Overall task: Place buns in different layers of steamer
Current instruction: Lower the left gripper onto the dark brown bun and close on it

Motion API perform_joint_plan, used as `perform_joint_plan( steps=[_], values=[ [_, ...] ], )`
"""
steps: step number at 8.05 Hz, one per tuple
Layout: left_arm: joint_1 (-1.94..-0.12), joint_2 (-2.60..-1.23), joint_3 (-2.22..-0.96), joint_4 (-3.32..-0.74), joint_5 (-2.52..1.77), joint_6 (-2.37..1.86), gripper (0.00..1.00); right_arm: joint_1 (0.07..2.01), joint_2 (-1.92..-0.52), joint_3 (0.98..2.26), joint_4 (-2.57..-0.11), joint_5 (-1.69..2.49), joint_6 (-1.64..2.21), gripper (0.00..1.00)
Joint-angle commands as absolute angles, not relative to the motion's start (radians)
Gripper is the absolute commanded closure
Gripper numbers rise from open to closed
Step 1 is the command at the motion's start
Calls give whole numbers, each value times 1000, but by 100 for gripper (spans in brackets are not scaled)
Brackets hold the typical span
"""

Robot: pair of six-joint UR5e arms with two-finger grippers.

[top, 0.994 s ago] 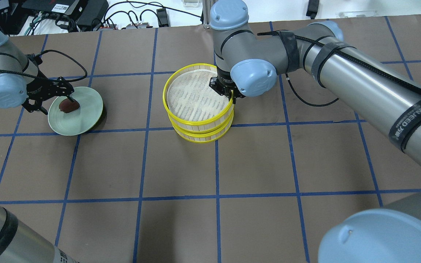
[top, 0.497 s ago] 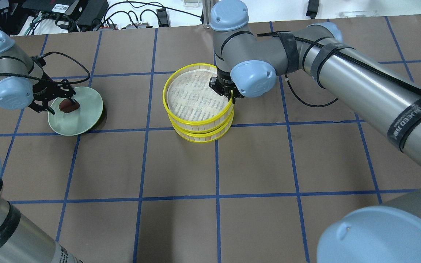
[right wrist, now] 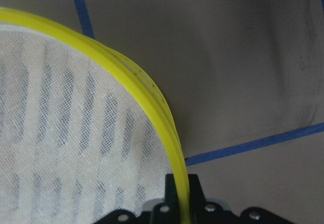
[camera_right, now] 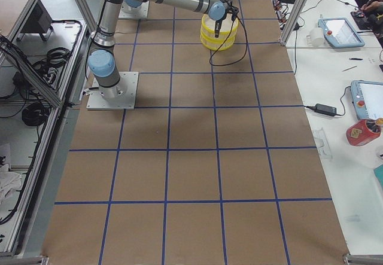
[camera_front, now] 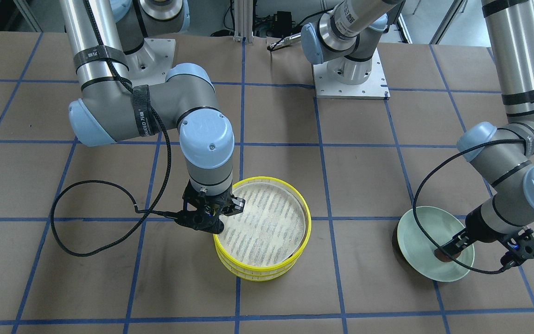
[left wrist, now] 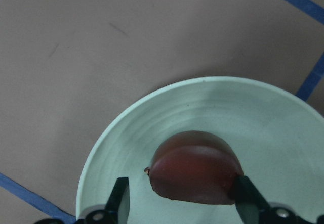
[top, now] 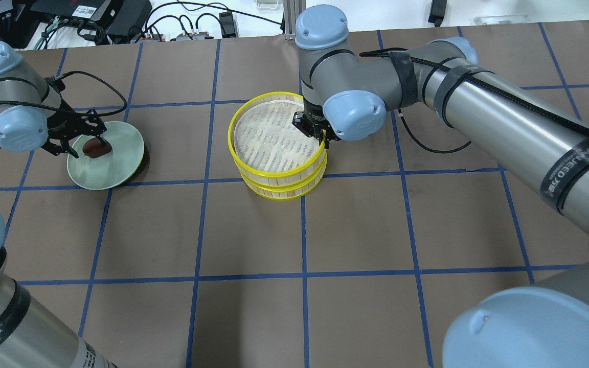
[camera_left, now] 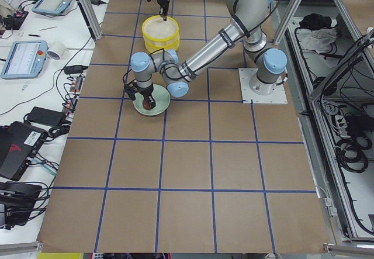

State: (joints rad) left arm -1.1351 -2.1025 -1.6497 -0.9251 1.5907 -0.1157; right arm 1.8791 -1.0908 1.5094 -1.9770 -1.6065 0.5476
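The steamer [top: 280,185] is a stack of yellow-rimmed trays near the table's middle. Its top layer [top: 233,145] has a bare striped liner [right wrist: 61,133] and sits a little askew on the one below. My right gripper [top: 320,135] is shut on that top layer's rim [right wrist: 147,90] at its right side. The dark reddish-brown bun [left wrist: 195,166] lies on the pale green plate [top: 120,166] at the left. My left gripper [left wrist: 183,198] is open and straddles the bun; one finger [left wrist: 246,196] touches it, the other [left wrist: 120,196] stands apart. The cream-white bun is out of view.
A black cable loop [camera_front: 86,232] hangs in the air beside the right gripper. Electronics and cables [top: 95,15] line the far table edge. Both arm base plates [camera_front: 350,79] stand at the robot's side.
My left wrist has shifted and come down around the brown bun on the plate. The right gripper and the top tray have barely moved.
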Motion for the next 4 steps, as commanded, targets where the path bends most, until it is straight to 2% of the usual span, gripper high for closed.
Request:
perform_joint_plan(
  steps=[1, 2, 4],
  values=[
    [-1138, -2109, -1649, -925, 1591, -115, 33, 1879, -1091, 1513, -1979, -1605, 548, 82],
    [-1138, -2112, -1649, -925, 1591, -114, 33, 1879, -1092, 1513, -1980, -1602, 549, 70],
    [-1138, -2117, -1649, -925, 1592, -110, 33, 1879, -1095, 1513, -1980, -1598, 549, 35]
  ],
)
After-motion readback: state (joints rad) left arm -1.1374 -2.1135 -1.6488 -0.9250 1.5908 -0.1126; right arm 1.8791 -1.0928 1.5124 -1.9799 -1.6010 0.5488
